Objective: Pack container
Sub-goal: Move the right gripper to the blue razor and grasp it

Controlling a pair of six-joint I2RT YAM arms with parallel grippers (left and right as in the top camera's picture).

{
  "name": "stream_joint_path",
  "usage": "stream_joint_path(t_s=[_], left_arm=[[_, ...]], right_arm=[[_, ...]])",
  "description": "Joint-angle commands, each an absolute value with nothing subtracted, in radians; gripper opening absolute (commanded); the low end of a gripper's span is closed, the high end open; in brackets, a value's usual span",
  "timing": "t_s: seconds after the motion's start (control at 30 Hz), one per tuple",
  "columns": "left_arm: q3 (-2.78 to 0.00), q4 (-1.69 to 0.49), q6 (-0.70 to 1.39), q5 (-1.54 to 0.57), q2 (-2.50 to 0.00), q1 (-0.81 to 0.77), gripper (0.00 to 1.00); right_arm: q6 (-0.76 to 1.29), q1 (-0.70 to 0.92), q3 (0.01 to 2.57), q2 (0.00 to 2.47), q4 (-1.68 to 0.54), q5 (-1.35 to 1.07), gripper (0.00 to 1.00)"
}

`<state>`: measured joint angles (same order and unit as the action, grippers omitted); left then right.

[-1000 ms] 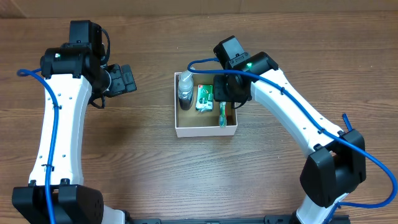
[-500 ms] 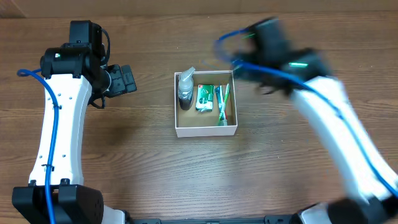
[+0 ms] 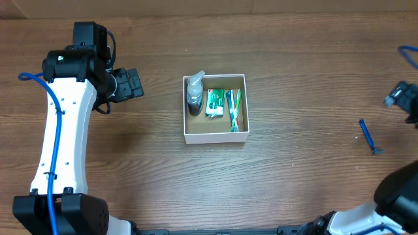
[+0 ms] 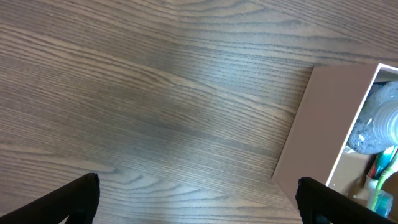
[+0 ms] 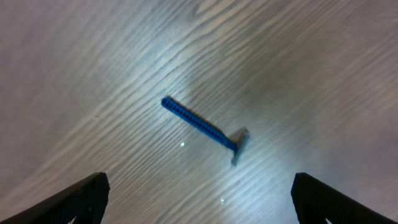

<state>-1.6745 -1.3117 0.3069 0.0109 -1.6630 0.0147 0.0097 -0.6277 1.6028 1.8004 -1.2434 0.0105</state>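
Note:
The container [image 3: 215,138], a white-walled square box with a brown inside, sits mid-table. It holds a small bottle [image 3: 194,94], a green packet [image 3: 215,102] and a green toothbrush [image 3: 234,109]. A blue razor [image 3: 368,136] lies on the table far to the right. My right gripper [image 5: 199,200] hovers open over the wood, with the razor [image 5: 202,127] just ahead of its fingers; in the overhead view only part of that arm [image 3: 406,99] shows at the right edge. My left gripper [image 3: 130,83] stays open and empty left of the container [image 4: 317,130].
The table is bare dark wood around the box. The left arm's white link [image 3: 62,137] runs down the left side. The right arm's base [image 3: 398,202] fills the lower right corner.
My right arm has swung away from the container to the far right and its jaws have opened, leaving the toothbrush lying in the box. The left arm has not moved.

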Motion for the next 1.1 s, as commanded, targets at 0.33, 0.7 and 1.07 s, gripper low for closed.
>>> stream_joint_path(t_s=[0.33, 0.7, 1.07], left_arm=[[-1.669, -1.308, 0.269, 0.010, -1.664, 0.012, 1.00], [-1.669, -1.308, 0.269, 0.010, -1.664, 0.012, 1.00], [-1.669, -1.321, 0.268, 0.009, -1.664, 0.012, 1.00]], right_arm=[[-0.430, -0.628, 1.247, 1.857, -0.825, -0.002, 0.95], [-0.480, -0.628, 1.245, 1.970, -0.819, -0.056, 0.91], [-0.392, -0.628, 1.245, 1.970, -0.838, -0.101, 0.22]])
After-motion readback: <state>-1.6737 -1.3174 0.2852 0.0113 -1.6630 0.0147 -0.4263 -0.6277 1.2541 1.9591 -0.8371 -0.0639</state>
